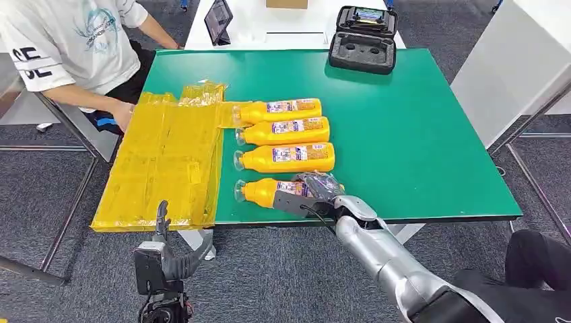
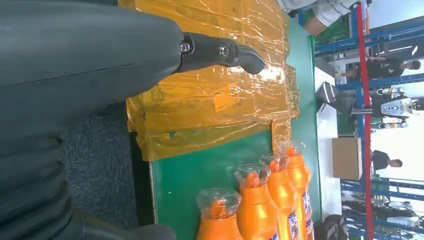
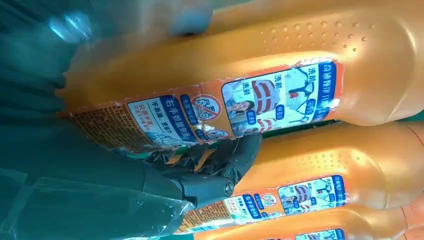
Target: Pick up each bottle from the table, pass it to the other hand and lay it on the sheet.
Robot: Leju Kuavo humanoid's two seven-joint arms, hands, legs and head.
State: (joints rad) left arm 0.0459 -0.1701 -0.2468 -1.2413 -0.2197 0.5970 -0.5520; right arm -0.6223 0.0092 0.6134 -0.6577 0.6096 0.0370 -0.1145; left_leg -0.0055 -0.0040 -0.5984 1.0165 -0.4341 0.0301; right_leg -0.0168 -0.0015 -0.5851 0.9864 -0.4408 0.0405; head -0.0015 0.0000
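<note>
Four orange bottles lie side by side on the green table (image 1: pixel 417 134), caps pointing left toward the yellow sheet (image 1: pixel 161 161). My right hand (image 1: pixel 314 191) grips the nearest bottle (image 1: pixel 259 192) around its label end; the bottle still lies on the table. In the right wrist view its dark fingers (image 3: pixel 220 165) curl under that bottle (image 3: pixel 225 60). The other three bottles (image 1: pixel 286 157) lie just beyond it. My left hand (image 1: pixel 161 250) hangs open in front of the table's front edge, by the sheet's near corner, fingers up. The left wrist view shows one finger (image 2: pixel 220 50) in front of the sheet (image 2: pixel 215 105) and the bottle caps (image 2: pixel 252 177).
A person in a white shirt sits at the table's far left corner, one hand (image 1: pixel 124 114) at the sheet's edge. A black open case (image 1: pixel 363 42) stands at the table's far edge, a tablet (image 1: pixel 217 20) to the left of it. A white table (image 1: pixel 512 67) is to the right.
</note>
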